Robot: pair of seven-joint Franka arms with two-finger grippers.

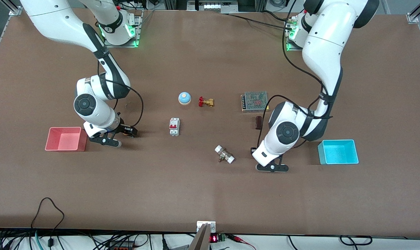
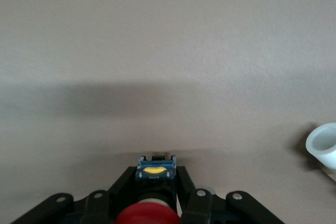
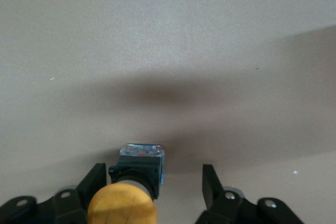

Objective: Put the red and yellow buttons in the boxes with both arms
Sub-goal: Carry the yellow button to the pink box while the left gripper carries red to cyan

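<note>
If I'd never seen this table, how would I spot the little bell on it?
Look at the middle of the brown table. There, a brass valve with a red handwheel sits beside the bell, which lies toward the right arm's end. It is the only round blue dome, topped with a tan cap.

no readable text, labels or numbers on anything

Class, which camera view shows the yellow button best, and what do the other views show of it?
The right wrist view: the yellow button fills the foreground between the right gripper fingers, which stand apart. In the front view the arm hides it. The left wrist view shows only the red button.
</note>
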